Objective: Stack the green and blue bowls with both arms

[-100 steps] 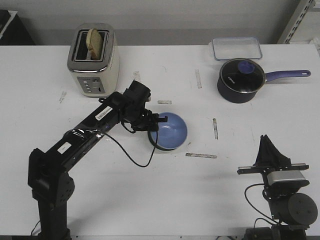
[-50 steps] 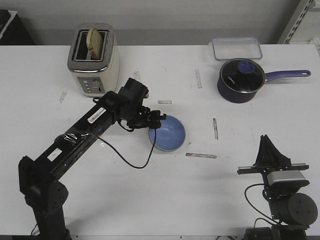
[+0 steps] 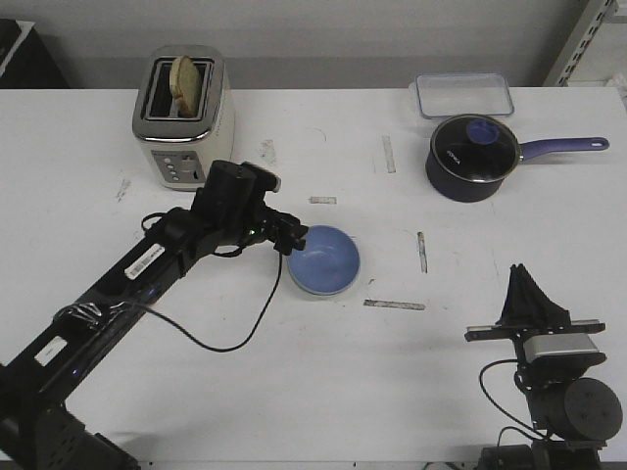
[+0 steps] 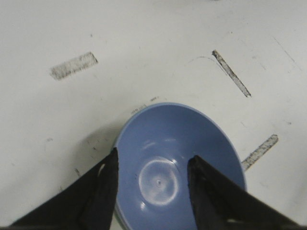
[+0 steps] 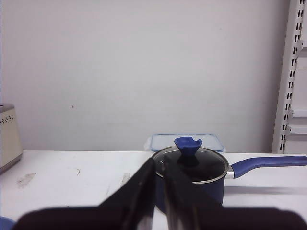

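Now we see the blue bowl [image 3: 324,259] mid-table, nested on the green bowl [image 4: 116,221], of which only a rim sliver shows. Our left gripper [image 3: 294,237] has moved up, fingers wide, so stacking looks done. Our right gripper [image 5: 159,191] rests narrow, holding nothing.

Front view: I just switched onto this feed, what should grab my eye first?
The blue bowl at the table's centre, with the left gripper open at its left rim; the left wrist view shows a green edge under it, so it seems nested in the green bowl. The right gripper is parked at front right, fingers closed, and a toaster holding bread stands at back left.
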You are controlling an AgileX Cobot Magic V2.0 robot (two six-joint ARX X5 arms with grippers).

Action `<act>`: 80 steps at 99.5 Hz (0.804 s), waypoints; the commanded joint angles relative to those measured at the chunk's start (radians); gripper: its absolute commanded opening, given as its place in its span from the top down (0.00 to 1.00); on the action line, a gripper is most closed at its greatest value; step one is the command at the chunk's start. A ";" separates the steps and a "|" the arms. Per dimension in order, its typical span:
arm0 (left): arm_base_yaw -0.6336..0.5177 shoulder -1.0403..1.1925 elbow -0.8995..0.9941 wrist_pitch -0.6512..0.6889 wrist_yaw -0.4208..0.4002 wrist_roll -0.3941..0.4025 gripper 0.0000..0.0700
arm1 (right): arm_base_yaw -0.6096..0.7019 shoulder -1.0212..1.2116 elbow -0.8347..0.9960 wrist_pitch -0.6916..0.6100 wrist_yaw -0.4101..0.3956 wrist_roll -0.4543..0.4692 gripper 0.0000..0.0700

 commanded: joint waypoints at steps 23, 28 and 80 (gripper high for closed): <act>0.041 -0.249 -0.360 0.441 -0.140 0.123 0.98 | 0.001 0.000 0.002 0.010 0.000 -0.006 0.98; 0.048 -0.296 -0.425 0.492 -0.185 0.120 1.00 | 0.001 0.000 0.002 0.011 0.000 -0.006 0.98; 0.293 -0.830 -0.952 0.595 -0.326 0.045 1.00 | 0.001 0.000 0.002 0.010 0.000 -0.006 0.98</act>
